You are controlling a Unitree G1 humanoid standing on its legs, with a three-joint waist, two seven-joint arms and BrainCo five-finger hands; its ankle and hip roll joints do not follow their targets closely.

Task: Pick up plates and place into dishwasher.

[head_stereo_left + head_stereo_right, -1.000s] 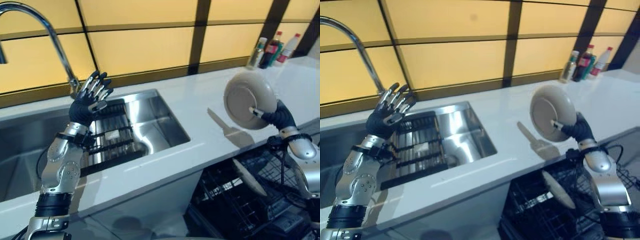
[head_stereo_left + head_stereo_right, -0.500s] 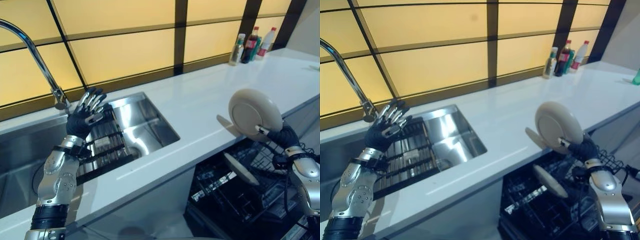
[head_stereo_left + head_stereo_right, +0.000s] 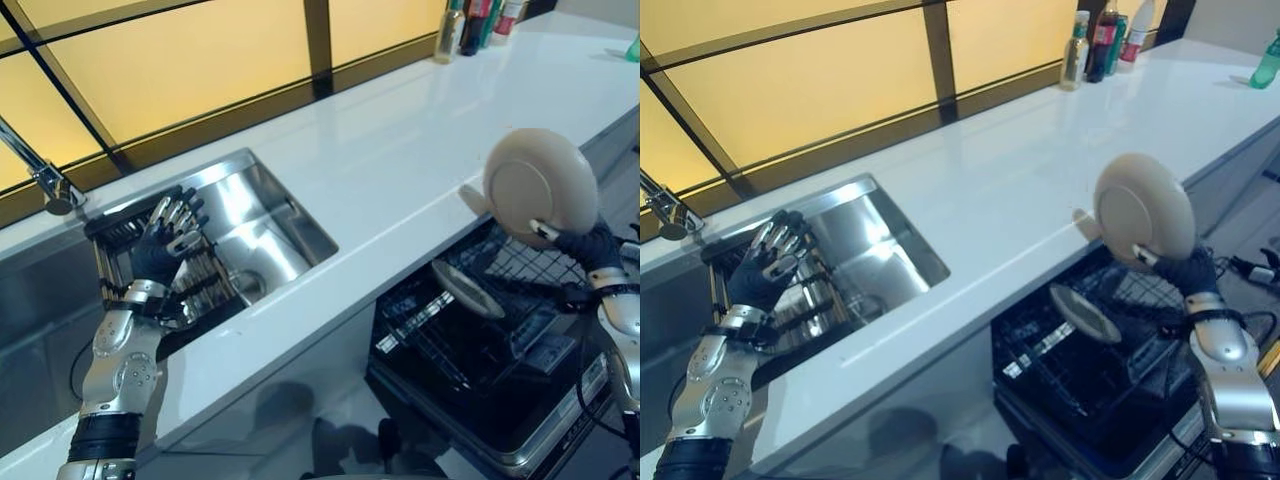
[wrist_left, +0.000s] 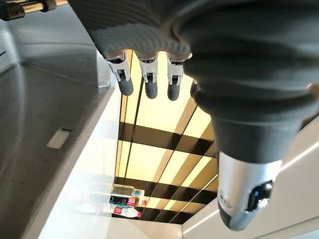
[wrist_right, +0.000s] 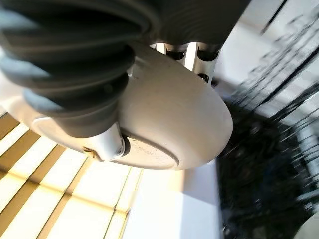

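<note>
Matt cream plate [image 3: 541,183]; glossy white counter [image 3: 400,150]; shiny steel sink [image 3: 262,225].

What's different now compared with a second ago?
The camera has tipped down, so the whole view shifted. The right hand still grips the plate upright, now above the open dishwasher rack instead of the counter. The left hand stays open over the sink.

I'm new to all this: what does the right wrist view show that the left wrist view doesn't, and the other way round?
Right wrist view: the right hand gripping the round beige plate by its rim, with the black wire dishwasher rack beyond.

Left wrist view: the left hand with straight fingers, holding nothing, the stainless steel sink beside it, and a cluster of bottles far along the counter.

Both: the white countertop and the yellow wall panels with dark strips between them.
</note>
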